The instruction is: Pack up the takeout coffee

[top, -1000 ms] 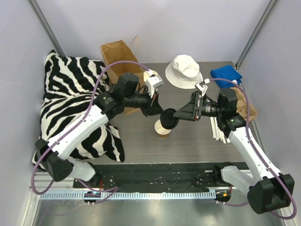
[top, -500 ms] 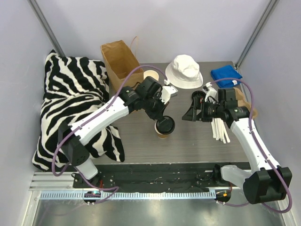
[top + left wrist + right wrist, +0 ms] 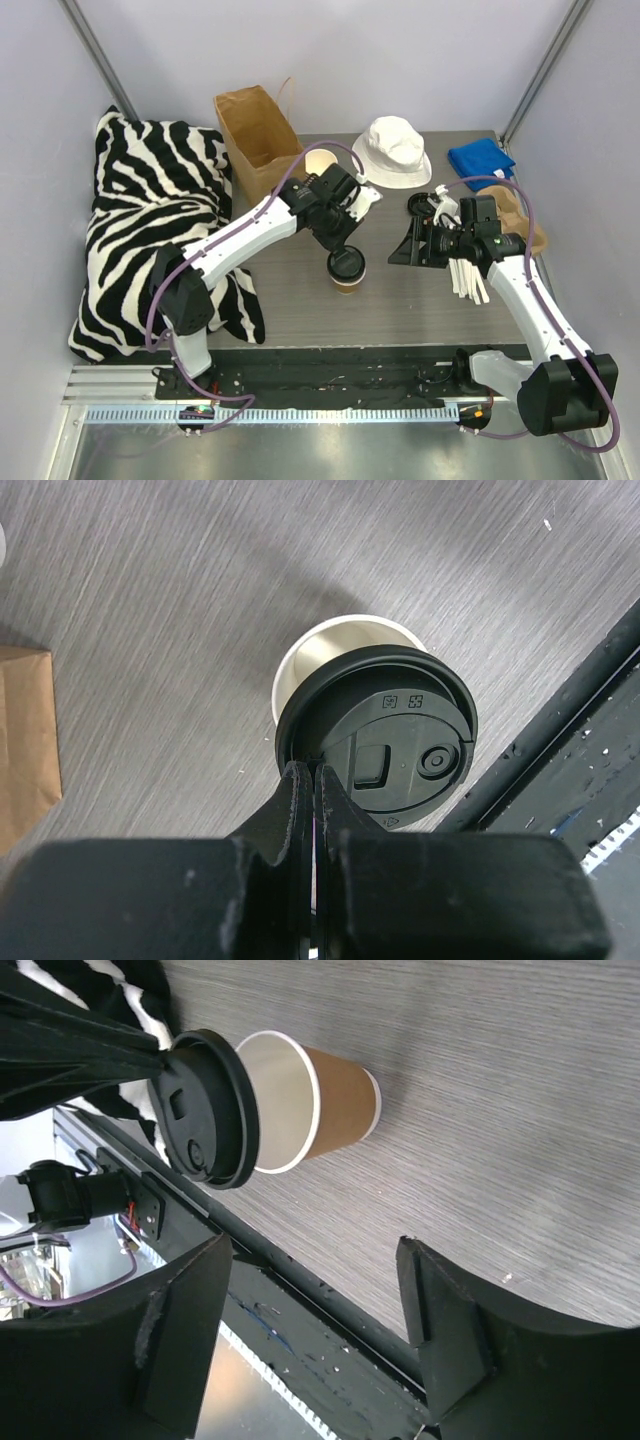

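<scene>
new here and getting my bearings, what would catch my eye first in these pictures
The left claw pinching the rim of a black lid, held askew over an open paper cup at mid-table, not pressed on. The right claw stands open and empty just right of it. Next, the big zebra-striped cushion along the left side.
</scene>
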`<state>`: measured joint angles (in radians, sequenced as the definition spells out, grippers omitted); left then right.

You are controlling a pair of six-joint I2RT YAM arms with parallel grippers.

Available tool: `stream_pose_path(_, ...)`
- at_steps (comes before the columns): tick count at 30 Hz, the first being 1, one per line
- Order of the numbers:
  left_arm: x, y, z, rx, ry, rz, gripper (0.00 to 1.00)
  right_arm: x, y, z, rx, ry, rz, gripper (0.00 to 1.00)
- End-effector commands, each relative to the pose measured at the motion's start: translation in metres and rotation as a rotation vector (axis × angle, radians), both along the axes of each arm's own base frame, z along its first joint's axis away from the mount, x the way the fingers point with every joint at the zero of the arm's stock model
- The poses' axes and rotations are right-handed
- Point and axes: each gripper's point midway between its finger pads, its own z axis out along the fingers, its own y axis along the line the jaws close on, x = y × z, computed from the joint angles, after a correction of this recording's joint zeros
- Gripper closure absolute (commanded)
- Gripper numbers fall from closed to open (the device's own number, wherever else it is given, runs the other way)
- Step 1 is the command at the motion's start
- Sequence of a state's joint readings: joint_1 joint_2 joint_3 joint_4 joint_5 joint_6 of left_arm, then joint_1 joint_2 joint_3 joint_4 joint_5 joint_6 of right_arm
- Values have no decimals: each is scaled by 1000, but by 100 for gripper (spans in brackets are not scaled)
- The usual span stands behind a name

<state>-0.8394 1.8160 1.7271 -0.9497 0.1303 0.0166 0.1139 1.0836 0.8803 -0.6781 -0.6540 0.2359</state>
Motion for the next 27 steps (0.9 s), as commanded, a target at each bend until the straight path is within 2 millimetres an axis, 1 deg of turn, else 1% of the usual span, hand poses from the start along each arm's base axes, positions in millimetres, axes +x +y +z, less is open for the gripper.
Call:
stream_pose_path(1, 14, -9, 13, -25, -53, 9, 100, 3, 7, 12, 52, -55, 22, 27)
stream_pose_path(3, 17, -11, 10, -18, -54, 16, 100, 1, 9, 12, 59, -51, 30, 29)
stream_pose_path(6, 20, -14, 10, -21, -61, 18, 100, 1, 10, 13, 70, -52, 35, 30)
stream_pose_path(9, 21, -13, 4, -1, -52, 18, 100, -1, 11, 13, 77, -47, 42, 31)
stream_pose_path(10, 21, -12, -1, 13, -49, 17, 100, -1, 11, 13, 78, -50, 44, 32)
stream_pose_path(12, 20, -11, -3, 17, -40, 20, 100, -1, 11, 13, 79, -47, 42, 31)
stream_pose_path(23, 19, -13, -10, 21, -19, 17, 100, -2, 14, 14, 94, -47, 56, 32)
stream_pose_path(27, 16, -12, -16, 36, -3, 15, 100, -2, 14, 13, 96, -45, 59, 31)
